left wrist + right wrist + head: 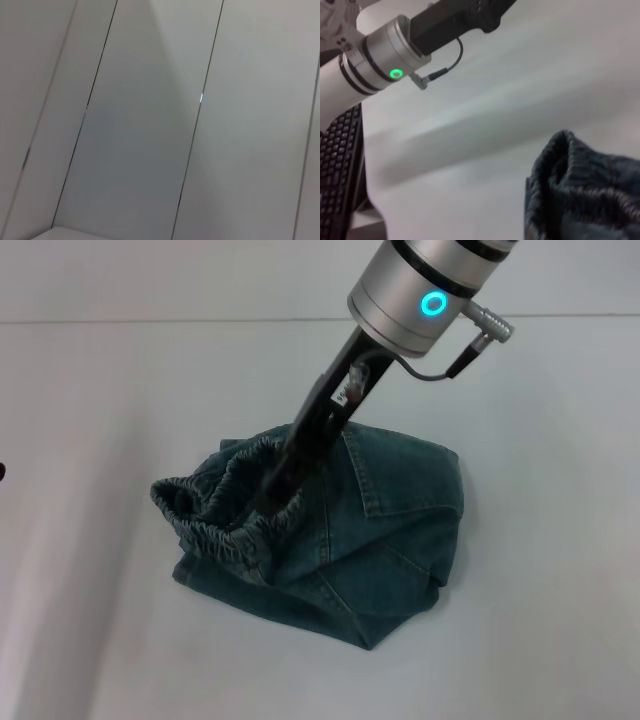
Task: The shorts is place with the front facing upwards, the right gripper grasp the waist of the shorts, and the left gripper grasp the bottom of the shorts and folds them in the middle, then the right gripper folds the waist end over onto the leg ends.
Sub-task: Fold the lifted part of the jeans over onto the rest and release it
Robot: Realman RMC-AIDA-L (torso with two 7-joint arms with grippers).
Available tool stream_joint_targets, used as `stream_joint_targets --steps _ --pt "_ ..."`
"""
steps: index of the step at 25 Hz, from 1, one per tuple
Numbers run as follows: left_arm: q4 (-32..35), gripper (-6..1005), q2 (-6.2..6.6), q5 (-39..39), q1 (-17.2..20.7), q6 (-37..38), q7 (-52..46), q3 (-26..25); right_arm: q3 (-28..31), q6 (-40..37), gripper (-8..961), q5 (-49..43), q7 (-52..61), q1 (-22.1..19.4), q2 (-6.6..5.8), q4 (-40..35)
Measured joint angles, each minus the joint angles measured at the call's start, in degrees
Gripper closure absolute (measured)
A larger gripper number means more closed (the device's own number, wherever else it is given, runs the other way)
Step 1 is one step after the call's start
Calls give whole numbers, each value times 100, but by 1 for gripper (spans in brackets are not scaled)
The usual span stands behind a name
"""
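Dark blue denim shorts lie bunched and folded on the white table, near the middle of the head view. Their elastic waist is ruffled and raised at the left end of the pile. My right gripper reaches down from the upper right and is shut on this waist. In the right wrist view the gathered waistband shows close up. My left gripper hovers above the table off to the side, seen only in the right wrist view, with its fingertips cut off.
A black keyboard lies beyond the table's edge in the right wrist view. The left wrist view shows only pale panels with thin dark seams. Bare white tabletop surrounds the shorts.
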Motion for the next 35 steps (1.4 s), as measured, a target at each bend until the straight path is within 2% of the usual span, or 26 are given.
stream_joint_targets --steps 5,8,13,18,24,29,32,35 --pt "18 991 0 -22 3 -25 -2 -24 -25 -284 147 16 -41 -61 26 98" --pt "20 990 0 -26 2 -26 -3 -26 -162 -206 150 5 -53 -109 29 376" --pt "22 989 0 -44 2 -65 1 -31 -464 396 154 65 -136 -188 92 777" --pt "23 987 4 -46 -6 -86 -2 -37 -876 1204 156 495 -303 -163 131 1176" --pt "35 985 9 -45 16 -98 -3 -44 -1392 1983 156 1332 -526 -268 142 1219" --pt "40 984 9 -44 30 -101 -3 -55 -1639 2661 157 1649 -691 -303 158 1299" --pt "45 983 9 -44 30 -106 1 -61 -1696 2831 157 2006 -978 -390 151 1399" --pt "50 982 9 -45 29 -106 22 -69 -1665 2725 158 2372 -1126 -635 94 1241"
